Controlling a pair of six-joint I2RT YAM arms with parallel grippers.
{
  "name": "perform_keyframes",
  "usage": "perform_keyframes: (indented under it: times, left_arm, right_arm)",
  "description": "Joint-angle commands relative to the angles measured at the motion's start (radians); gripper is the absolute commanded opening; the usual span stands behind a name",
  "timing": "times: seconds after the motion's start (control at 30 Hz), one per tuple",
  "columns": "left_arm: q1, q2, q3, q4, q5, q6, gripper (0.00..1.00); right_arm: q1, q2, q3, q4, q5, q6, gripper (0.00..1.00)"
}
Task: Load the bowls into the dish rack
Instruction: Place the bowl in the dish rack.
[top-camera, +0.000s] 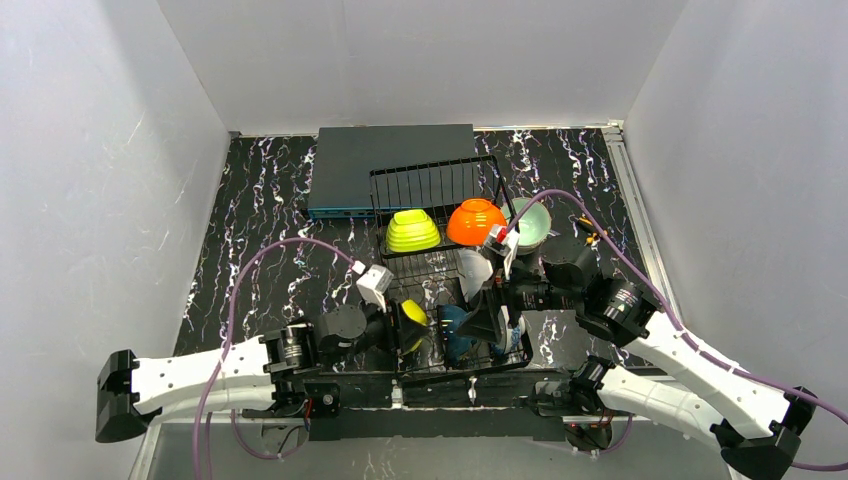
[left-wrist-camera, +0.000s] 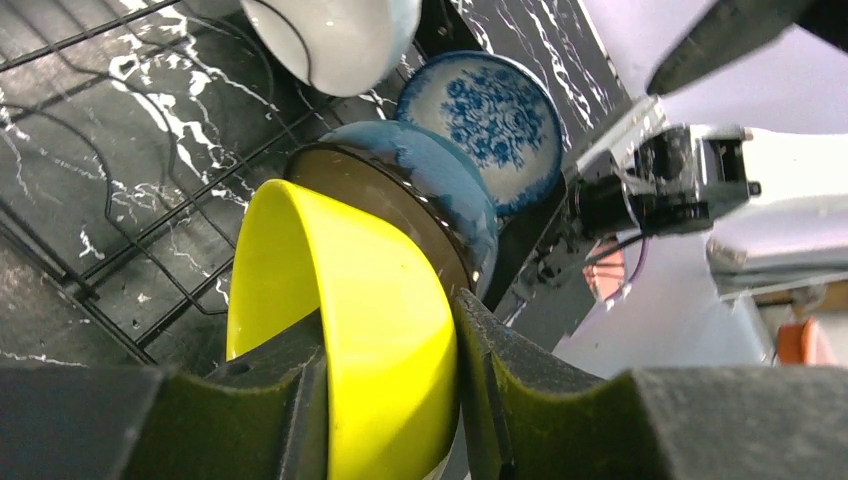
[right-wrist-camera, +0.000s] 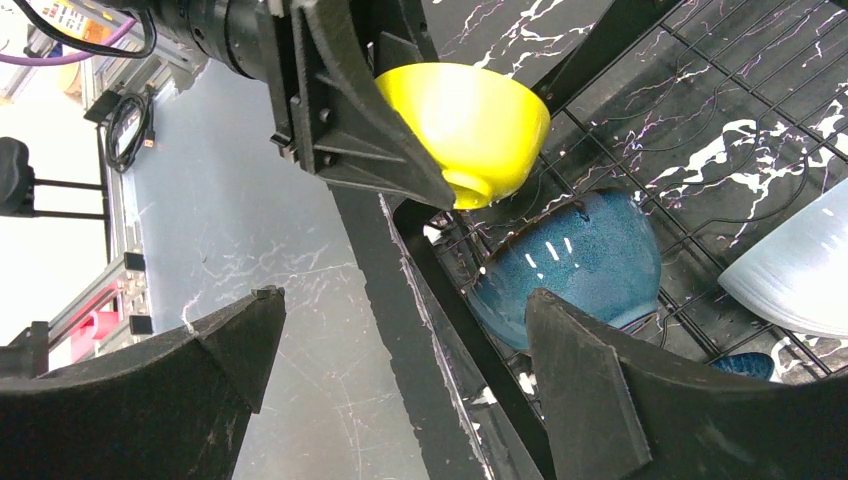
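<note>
Left gripper (left-wrist-camera: 390, 360) pinches the round yellow bowl (left-wrist-camera: 340, 280) by its wall, probably to slot it into the black wire rack (top-camera: 430, 185); right gripper (right-wrist-camera: 400, 300) is spread wide, empty.

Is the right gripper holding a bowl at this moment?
No, the right gripper stands wide open with nothing between its fingers, and the blue bowl sits in the dish rack beyond it.
</note>
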Motion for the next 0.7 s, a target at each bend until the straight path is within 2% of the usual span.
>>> perform_keyframes:
  times: [0.0,0.4,0.47,0.6,0.67]
  left_arm:
    - [-0.004,0.010,-0.001,0.035,-0.183,-0.202,0.00]
    - [-0.005,0.128,0.034,0.062,-0.399,-0.317,0.00]
    - [-0.005,0.133,0.003,0.147,-0.396,-0.279,0.00]
    - [-0.005,0.136,-0.091,0.449,-0.354,-0.153,0.00]
    - [-0.005,0.144,-0.117,0.524,-0.358,-0.130,0.00]
  right_arm:
    - [-0.003,-0.011,0.033,0.029,0.008,-0.011,0.97]
    - [-0.002,-0.011,0.022,0.029,0.011,-0.015,0.97]
    - [-0.002,-0.010,0.025,0.029,0.011,-0.015,0.97]
    - [-0.002,-0.009,0.026,0.028,0.010,-0.014,0.97]
    - [-0.003,-0.006,0.026,0.028,0.009,-0.016,0.97]
